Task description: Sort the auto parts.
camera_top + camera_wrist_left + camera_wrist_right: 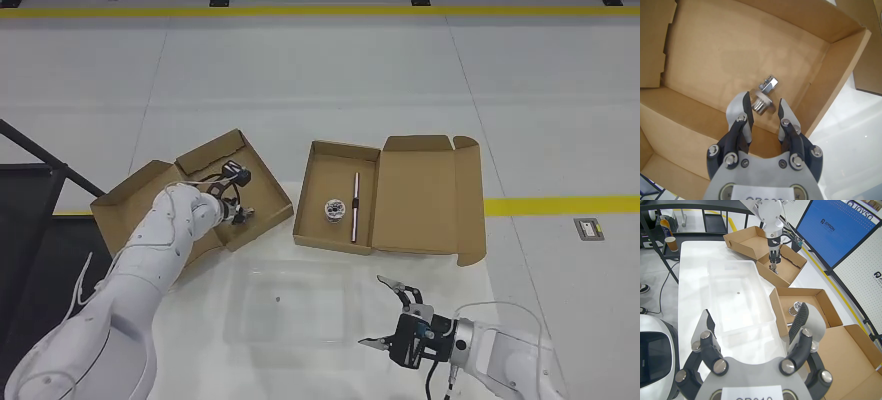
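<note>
Framing flanged part (760, 105), left gripper (764, 96) spread, bracket (770, 84) adjacent

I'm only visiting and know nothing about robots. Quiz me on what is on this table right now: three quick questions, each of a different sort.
1. True or false: the right gripper is holding a metal part.
2. How many metal parts lie in the cardboard box beneath the left gripper?
3. The thin rod lies:
A) in the left gripper's box
B) in the second box, beside the round metal part
C) in the right gripper

Key
1. False: its fingers are open and hold nothing.
2. Two: a flanged part and a small bracket.
3. B
</note>
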### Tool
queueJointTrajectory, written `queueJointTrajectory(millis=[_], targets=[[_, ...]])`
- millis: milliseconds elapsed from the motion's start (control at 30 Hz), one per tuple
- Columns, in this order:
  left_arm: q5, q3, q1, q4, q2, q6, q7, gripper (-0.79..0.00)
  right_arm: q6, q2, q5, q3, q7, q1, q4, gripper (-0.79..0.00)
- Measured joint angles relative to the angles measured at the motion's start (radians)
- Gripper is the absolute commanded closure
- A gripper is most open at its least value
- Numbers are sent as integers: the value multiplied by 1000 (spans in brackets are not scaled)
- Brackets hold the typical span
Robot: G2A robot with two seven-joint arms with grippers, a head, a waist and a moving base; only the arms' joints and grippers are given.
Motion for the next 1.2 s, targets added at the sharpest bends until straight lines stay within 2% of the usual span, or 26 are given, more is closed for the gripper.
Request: queueJointTrajectory(millis=[233, 533, 733, 900, 967, 1067, 1100, 1133, 1200], targets=[[-29, -44, -24, 19, 3, -84, 12, -385, 0, 0, 0, 0, 0, 0, 0, -785], [-49, -97, -41, 9, 21, -161, 39, -382, 0, 0, 0, 0, 0, 0, 0, -785], [-155, -176, -56, 11, 53, -325, 68, -357, 0, 0, 0, 0, 0, 0, 0, -785], [-215, -233, -34, -31, 89, -471, 115, -385, 0, 0, 0, 0, 0, 0, 0, -785], [-235, -254, -19, -55, 105, -544, 117, -453, 0, 0, 0, 0, 0, 0, 0, -785], [-248, -278, 14, -130, 132, -589, 114, -696, 0, 0, 0, 0, 0, 0, 0, -785], [-254, -285, 28, -165, 142, -588, 112, -754, 0, 0, 0, 0, 0, 0, 0, -785], [-262, -293, 45, -202, 154, -587, 109, -785, 0, 0, 0, 0, 0, 0, 0, -785], [-291, -317, 86, -294, 185, -586, 96, -785, 0, 0, 0, 0, 0, 0, 0, -785]])
